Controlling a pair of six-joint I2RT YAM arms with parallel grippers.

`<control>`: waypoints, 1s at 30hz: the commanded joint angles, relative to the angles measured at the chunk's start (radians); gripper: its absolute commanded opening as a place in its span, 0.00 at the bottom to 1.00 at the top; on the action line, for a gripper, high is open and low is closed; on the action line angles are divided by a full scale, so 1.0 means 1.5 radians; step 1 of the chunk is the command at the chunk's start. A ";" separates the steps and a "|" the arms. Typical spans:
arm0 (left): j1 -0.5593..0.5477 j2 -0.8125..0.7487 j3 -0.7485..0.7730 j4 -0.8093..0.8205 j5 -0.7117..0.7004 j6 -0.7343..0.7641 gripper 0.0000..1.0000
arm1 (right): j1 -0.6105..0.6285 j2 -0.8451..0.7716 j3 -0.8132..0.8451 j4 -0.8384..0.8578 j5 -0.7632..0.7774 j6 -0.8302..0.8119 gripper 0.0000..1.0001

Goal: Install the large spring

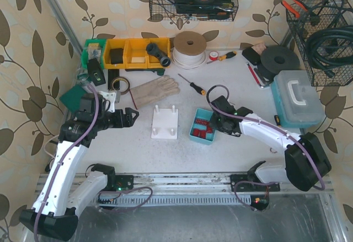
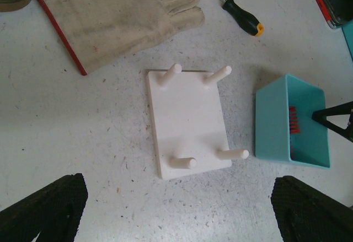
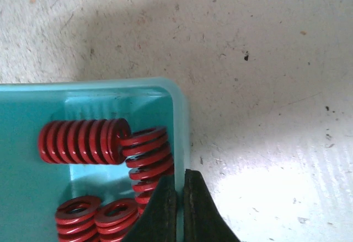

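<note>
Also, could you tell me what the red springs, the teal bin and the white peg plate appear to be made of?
The red springs look like steel coils with a glossy red coating, given the highlights. The teal bin looks like moulded plastic: smooth, rounded corners. The white peg plate is uniformly matte, perhaps plastic.
</note>
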 commanded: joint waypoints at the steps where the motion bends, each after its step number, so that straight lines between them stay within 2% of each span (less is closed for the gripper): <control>1: 0.007 0.000 0.000 0.010 -0.011 0.003 0.94 | -0.013 0.011 0.057 -0.051 0.012 -0.105 0.00; 8: 0.007 -0.003 0.000 0.011 -0.013 0.002 0.93 | -0.037 0.071 0.104 -0.081 -0.057 -0.278 0.00; 16: 0.007 0.001 0.000 0.010 -0.013 0.003 0.94 | -0.035 0.098 0.118 -0.068 -0.117 -0.352 0.00; 18: 0.007 0.000 0.000 0.010 -0.013 0.003 0.93 | -0.034 0.093 0.124 -0.077 -0.113 -0.361 0.10; 22: 0.007 -0.001 -0.004 0.019 0.009 0.003 0.94 | -0.035 0.069 0.150 -0.111 -0.090 -0.378 0.41; 23: 0.007 -0.001 -0.005 0.021 0.015 0.003 0.94 | -0.035 0.062 0.155 -0.119 -0.084 -0.382 0.45; 30: 0.007 -0.007 -0.007 0.023 0.018 0.003 0.94 | -0.028 0.030 0.199 -0.156 -0.086 -0.402 0.50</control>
